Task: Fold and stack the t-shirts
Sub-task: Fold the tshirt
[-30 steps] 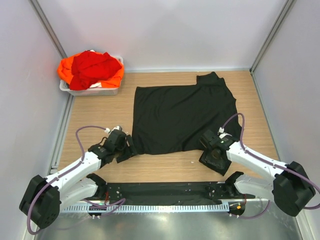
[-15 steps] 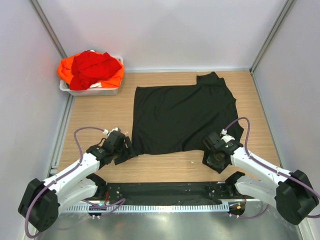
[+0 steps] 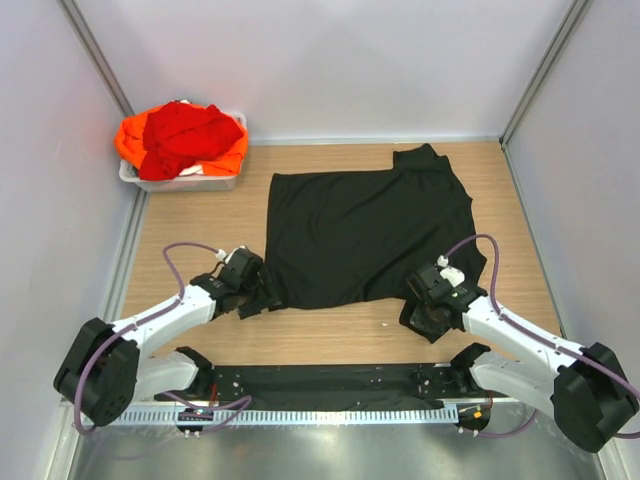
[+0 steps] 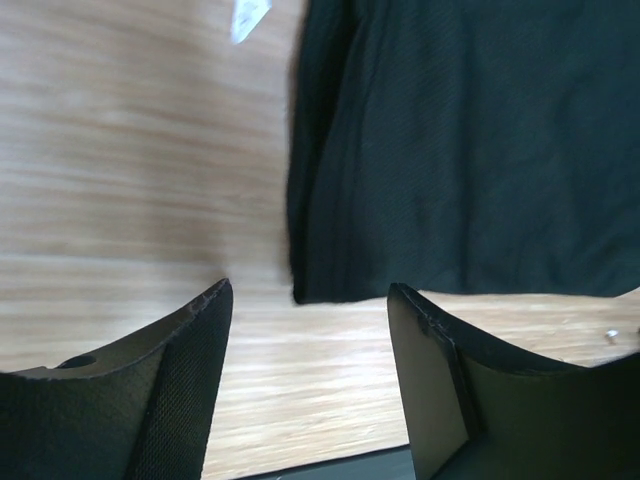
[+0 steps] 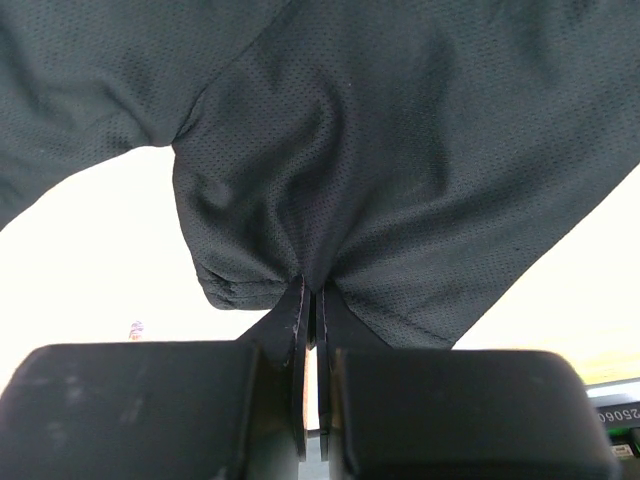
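**Black shirt flat on the table, one claw pinching it, the other spread at its corner**

The black short-sleeved cloth t-shirt [image 3: 365, 235] lies spread out on the light wooden table [image 3: 330, 335], a little right of the middle. One sleeve pokes out at its far right corner. Its near hem runs roughly between the two arms.

The right gripper [image 3: 425, 312] sits low at the near right part of the shirt. From its wrist camera the two fingers are pressed together with a bunch of the black mesh cloth [image 5: 330, 150] caught between them [image 5: 312, 290]. The fabric puckers upward from the pinch.

The left gripper [image 3: 262, 300] is at the shirt's near left corner. Its wrist view shows the fingers standing well apart [image 4: 310, 288], with nothing between the pads. The folded corner of the black cloth [image 4: 450, 150] lies just beyond the fingertips, flat on the wood.

In the far left corner, well apart from all this, stands a white plastic tub [image 3: 190, 183]. A crumpled red cloth t-shirt [image 3: 185, 130] is heaped in it on top of a bright orange cloth t-shirt [image 3: 128, 140], whose folds spill over the rim on both sides.
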